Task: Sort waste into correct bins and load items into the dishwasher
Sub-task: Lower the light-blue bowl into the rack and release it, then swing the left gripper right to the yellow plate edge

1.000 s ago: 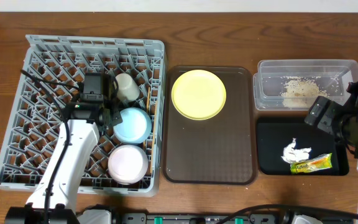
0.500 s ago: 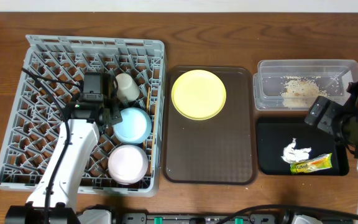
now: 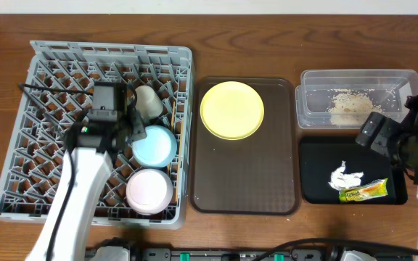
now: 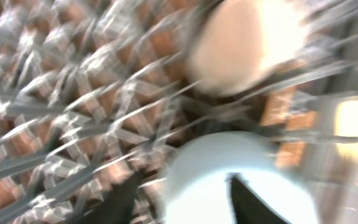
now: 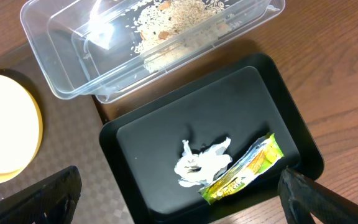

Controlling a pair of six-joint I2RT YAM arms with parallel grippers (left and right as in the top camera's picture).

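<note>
The grey dish rack (image 3: 49, 65) holds the small white cup (image 3: 147, 101), the light blue bowl (image 3: 154, 145), the pale pink bowl (image 3: 149, 190) and the chopsticks (image 3: 174, 119). My left gripper (image 3: 131, 129) is open and empty over the rack, beside the blue bowl. In the blurred left wrist view my left gripper (image 4: 185, 180) is above that bowl (image 4: 213, 158), with the cup (image 4: 247, 43) beyond. The yellow plate (image 3: 232, 109) lies on the brown tray. The clear tub (image 3: 310, 109) holds food scraps (image 3: 348, 105). The black tray (image 5: 142, 149) holds the tissue (image 5: 201, 163) and wrapper (image 5: 244, 174). My right gripper (image 5: 179, 196) is open above it.
The brown serving tray (image 3: 245, 181) lies between the rack and the bins. My right arm (image 3: 405, 148) hangs over the right ends of the clear tub and the black tray. Bare wooden table (image 3: 252, 43) runs along the back.
My left arm has shifted a little to the left and back over the rack, and its wrist view is blurred by motion. The right arm and all objects have not moved.
</note>
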